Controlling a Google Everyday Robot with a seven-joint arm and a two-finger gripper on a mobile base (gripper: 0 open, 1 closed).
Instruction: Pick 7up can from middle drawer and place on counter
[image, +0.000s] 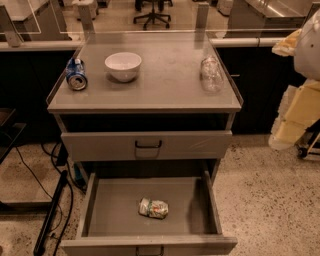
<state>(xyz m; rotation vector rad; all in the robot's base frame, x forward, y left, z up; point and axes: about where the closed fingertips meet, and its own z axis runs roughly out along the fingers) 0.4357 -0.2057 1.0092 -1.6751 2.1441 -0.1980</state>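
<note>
The gripper (291, 117) hangs at the right edge beside the table (165, 82), partly cut off; it is open. The 7up can (153, 208) lies on its side in the open middle drawer (112, 202), well apart from it.

The arm (300, 95) stood folded off the right side of the counter (165, 87), its white rounded part above pale segments. The gripper (281, 137) hung at its lower end, higher than the counter's top and apart from it.
</note>
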